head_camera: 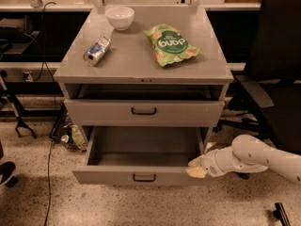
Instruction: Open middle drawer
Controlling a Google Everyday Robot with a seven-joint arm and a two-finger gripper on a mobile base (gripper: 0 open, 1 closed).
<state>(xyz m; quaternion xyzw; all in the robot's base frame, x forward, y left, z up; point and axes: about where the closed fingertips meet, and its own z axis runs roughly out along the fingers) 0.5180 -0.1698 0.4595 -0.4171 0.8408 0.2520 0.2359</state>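
Nearest, low at the cabinet's (136,60) front right corner, the gripper (196,167) sits at the right end of the middle drawer's (108,175) front panel, touching or just beside it; whether it is spread or closed I cannot tell. Its white arm (256,155) reaches in from the right of the cabinet. The middle drawer stands pulled well out of the cabinet front: a wide grey metal drawer with a low flat front, a small black bar handle (144,177) at its centre, and a deep plain grey tray laid bare behind. Above it, a taller-fronted drawer (94,112) with a larger black handle sits nearly flush. On the cabinet top lie a can (97,51) on its side at left, a green bag (171,44) at right, and a white bowl (119,17) at the back. A black chair (280,69) stands right of the cabinet.
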